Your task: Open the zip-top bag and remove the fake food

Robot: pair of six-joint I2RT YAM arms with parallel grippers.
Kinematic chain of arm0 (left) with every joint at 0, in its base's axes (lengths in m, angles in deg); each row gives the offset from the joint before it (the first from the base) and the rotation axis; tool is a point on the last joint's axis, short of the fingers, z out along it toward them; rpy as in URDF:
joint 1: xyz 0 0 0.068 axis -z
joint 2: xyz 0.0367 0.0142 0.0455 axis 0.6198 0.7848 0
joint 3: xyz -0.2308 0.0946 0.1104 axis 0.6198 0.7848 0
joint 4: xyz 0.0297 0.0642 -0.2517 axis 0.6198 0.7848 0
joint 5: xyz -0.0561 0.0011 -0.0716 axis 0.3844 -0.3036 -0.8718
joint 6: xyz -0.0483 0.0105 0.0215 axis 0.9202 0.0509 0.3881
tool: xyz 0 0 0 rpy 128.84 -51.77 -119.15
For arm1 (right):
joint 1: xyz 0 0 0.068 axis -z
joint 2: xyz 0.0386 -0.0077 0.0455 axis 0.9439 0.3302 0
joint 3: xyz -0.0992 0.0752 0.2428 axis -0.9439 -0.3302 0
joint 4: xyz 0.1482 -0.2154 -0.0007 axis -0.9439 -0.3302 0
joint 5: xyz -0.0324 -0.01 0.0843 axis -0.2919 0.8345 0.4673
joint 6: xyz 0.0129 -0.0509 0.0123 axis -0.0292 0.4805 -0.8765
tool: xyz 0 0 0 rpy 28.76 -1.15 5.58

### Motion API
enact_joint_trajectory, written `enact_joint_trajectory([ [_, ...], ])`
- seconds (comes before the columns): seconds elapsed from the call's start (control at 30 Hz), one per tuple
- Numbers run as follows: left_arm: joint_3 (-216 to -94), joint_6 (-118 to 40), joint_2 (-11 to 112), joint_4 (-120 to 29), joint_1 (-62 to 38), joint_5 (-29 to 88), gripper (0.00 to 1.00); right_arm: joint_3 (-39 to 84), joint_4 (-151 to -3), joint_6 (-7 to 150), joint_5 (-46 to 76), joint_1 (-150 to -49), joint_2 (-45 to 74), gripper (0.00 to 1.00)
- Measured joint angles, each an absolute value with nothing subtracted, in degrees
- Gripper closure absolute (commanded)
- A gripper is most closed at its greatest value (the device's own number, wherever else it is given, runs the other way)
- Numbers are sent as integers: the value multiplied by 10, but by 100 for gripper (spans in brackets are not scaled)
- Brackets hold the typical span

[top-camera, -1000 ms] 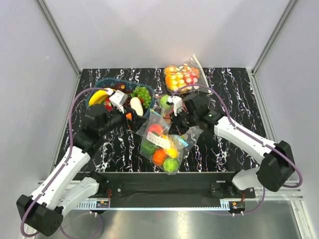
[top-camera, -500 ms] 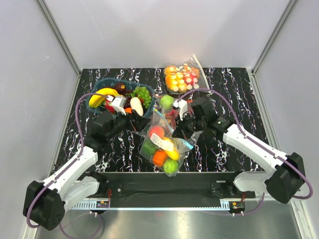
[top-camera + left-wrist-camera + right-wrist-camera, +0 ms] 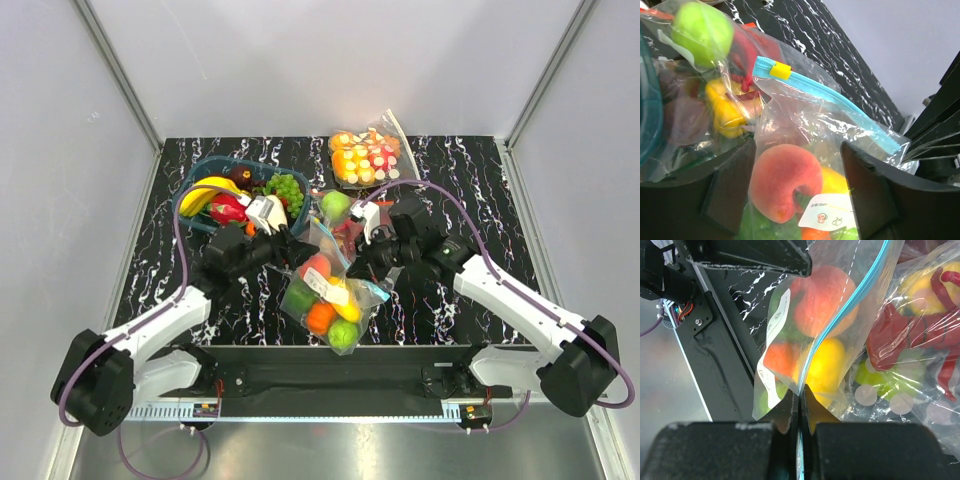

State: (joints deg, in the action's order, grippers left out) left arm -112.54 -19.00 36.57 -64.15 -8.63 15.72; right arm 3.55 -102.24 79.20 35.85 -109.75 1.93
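The zip-top bag (image 3: 325, 296) hangs crumpled at the table's near middle, its teal zipper strip (image 3: 826, 95) carrying a yellow slider (image 3: 780, 71). Inside lies the fake food: a peach (image 3: 784, 180), an orange (image 3: 319, 316), a yellow fruit (image 3: 826, 365) and green fruit (image 3: 343, 334). My left gripper (image 3: 800, 192) is open, one finger on each side of the bag's upper part, level with the peach. My right gripper (image 3: 800, 396) is shut on the zipper strip, partway along. Seen from above, the left gripper (image 3: 298, 252) and right gripper (image 3: 362, 262) flank the bag.
A teal basket (image 3: 207, 163) with a banana, grapes and other fruit sits at the back left. A larger clear bag (image 3: 340, 212) with red peppers and a green apple lies just behind the zip-top bag. A small bag of orange and red-white pieces (image 3: 365, 156) lies at the back.
My left arm has swung right from the basket to the bag, and its jaws now straddle the bag's top and have narrowed slightly. The right gripper has kept its grip and shifted slightly right.
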Motion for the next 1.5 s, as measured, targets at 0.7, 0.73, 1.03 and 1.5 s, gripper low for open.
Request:
enact_joint_trajectory([
  [0.7,-1121,-207,401,-686,-56,100,100,73,-1075,754,325,-1097,-21,22],
  [0.73,-1121,-213,397,-685,-54,99,100,83,-1078,754,317,-1097,-22,22],
  [1.03,-1119,-270,356,-654,-27,94,100,178,-1049,754,261,-1097,57,36],
  [1.5,-1115,-316,327,-609,-18,98,100,197,-1017,733,285,-1097,150,47],
])
